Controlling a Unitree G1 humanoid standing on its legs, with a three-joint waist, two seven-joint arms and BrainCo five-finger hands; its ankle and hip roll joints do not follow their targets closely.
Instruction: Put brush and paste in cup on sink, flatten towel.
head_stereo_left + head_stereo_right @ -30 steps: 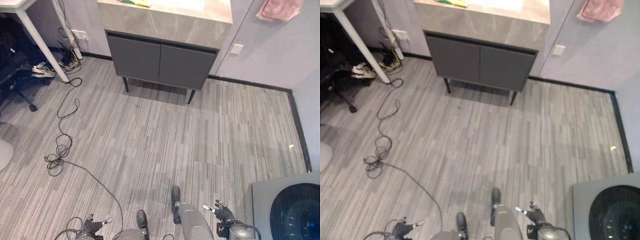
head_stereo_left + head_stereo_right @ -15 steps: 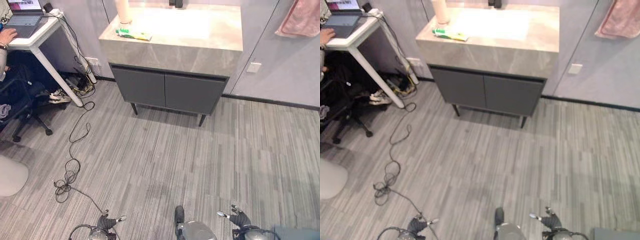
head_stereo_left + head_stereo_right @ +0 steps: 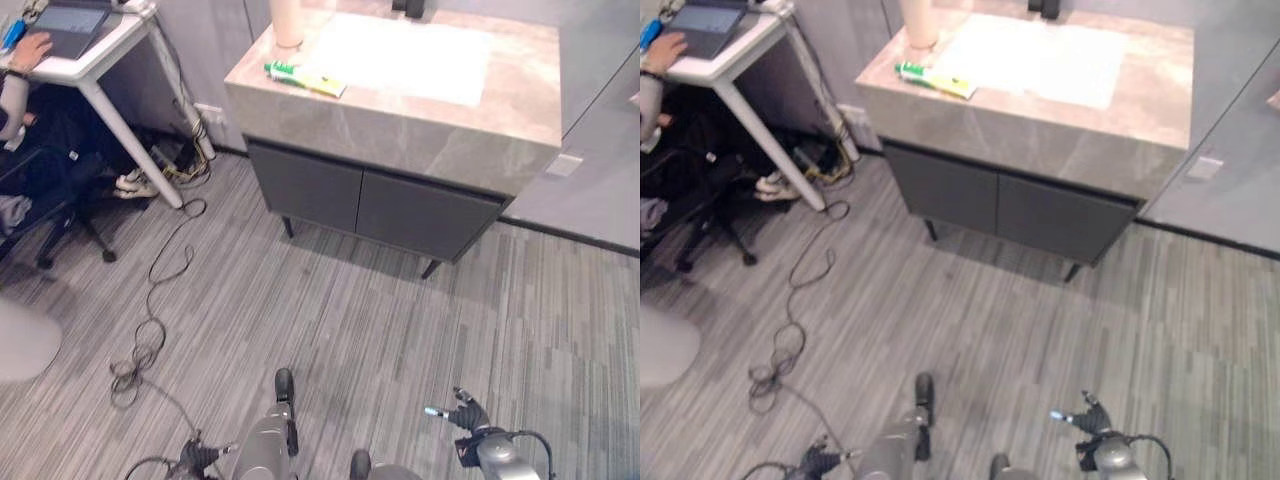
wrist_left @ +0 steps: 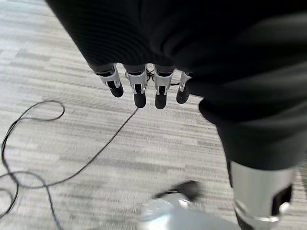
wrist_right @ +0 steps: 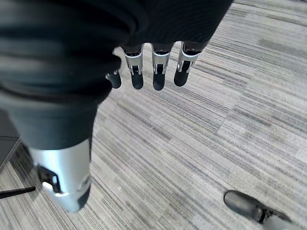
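Observation:
A grey vanity (image 3: 420,140) with a stone top stands ahead across the floor. A pale pink cup (image 3: 287,18) stands upright at its back left corner. Next to the cup lies a green and yellow tube (image 3: 305,78), with the brush hard to tell apart from it. A white basin (image 3: 405,58) fills the middle of the top. A scrap of pink towel (image 3: 1273,98) shows at the right edge. My left hand (image 3: 197,458) and right hand (image 3: 465,418) hang low over the floor, far from the vanity. The left fingers (image 4: 139,91) and right fingers (image 5: 156,72) are relaxed and hold nothing.
A white desk (image 3: 95,70) with a laptop (image 3: 70,20) and a person's hand (image 3: 35,45) stands at the left, with a chair (image 3: 60,215) and shoes (image 3: 135,182) below it. A black cable (image 3: 160,290) trails over the striped floor. The cabinet doors (image 3: 370,200) are closed.
The camera has moved: the vanity now lies nearer and more to the right, and the washing machine has left the view. Both hands still hang low and empty.

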